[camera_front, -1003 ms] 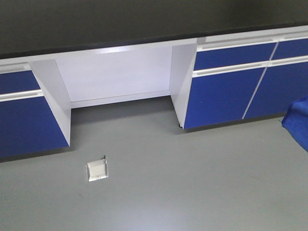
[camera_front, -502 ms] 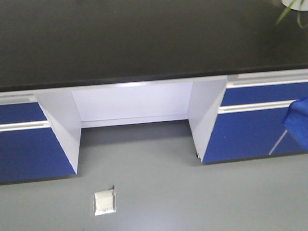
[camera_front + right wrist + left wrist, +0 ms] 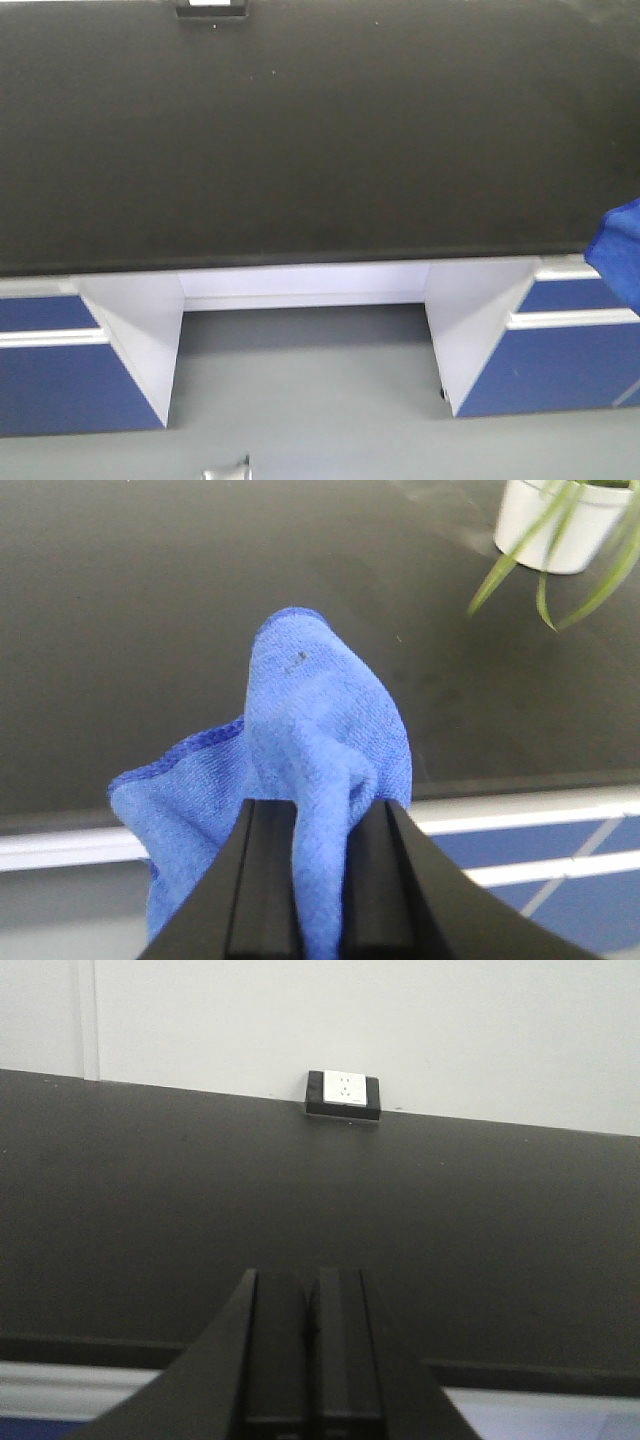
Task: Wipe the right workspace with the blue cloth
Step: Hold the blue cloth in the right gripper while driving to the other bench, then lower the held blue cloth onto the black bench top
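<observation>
In the right wrist view, the right gripper point(image 3: 318, 815) sat at the bottom middle, and the frame cut off its base. Its two black fingers point(image 3: 268, 860) were squeezed on the blue cloth point(image 3: 320, 730). The cloth bunched up above them and hung down at the lower left. Its loop was hidden. Past the cloth ran the front edge of the right workspace point(image 3: 150, 600), a wide, flat black top. A white plant pot point(image 3: 555, 520) stood at the upper right, cut off at the top.

In the left wrist view, the left gripper point(image 3: 312, 1295) pointed straight ahead over the front edge. Its fingers were pressed flat together with nothing between them. Far back, a small socket box point(image 3: 343, 1093) stood against the white wall point(image 3: 450, 1030).

In the front view, only a corner of the cloth showed, at the right edge. Blue cupboards point(image 3: 570, 365) sat below the top.
</observation>
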You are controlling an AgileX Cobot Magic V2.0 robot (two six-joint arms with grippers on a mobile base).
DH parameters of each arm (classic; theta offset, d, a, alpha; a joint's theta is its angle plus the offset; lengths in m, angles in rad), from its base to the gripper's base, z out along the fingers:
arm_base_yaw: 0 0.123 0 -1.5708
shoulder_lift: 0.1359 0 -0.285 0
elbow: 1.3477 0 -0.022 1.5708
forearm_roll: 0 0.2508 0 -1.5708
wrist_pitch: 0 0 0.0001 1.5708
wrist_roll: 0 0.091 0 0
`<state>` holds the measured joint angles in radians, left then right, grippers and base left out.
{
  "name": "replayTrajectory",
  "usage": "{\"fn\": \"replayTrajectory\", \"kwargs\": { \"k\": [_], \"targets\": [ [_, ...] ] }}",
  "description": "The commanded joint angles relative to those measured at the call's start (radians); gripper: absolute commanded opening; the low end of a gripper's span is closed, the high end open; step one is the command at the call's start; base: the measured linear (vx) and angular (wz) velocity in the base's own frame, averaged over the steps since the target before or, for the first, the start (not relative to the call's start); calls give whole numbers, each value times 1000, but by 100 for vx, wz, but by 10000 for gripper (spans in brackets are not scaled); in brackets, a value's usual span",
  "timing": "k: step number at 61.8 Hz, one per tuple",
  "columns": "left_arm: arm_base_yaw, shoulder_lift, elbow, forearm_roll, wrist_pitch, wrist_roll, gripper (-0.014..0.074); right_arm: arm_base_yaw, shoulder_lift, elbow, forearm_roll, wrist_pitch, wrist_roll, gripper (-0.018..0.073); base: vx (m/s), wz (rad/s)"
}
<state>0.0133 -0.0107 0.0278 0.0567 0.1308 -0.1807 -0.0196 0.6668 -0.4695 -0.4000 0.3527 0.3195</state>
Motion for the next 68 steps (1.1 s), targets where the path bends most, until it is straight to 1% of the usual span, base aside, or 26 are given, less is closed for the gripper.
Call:
{"fn": "replayTrajectory", "kwargs": {
  "k": [1,34,68],
  "targets": [
    [-1,-15,31,-6,-81,-8,-6,2,-5,-27,-14,-72,-9,0,35,8],
    [-1,-15,31,-6,-81,-8,-6,2,-5,-27,-14,-72,-9,0,28,7],
    [-1,-15,31,-6,-81,-8,-6,2,-5,-27,-14,-73,-9,0,10,5]
  ]
}}
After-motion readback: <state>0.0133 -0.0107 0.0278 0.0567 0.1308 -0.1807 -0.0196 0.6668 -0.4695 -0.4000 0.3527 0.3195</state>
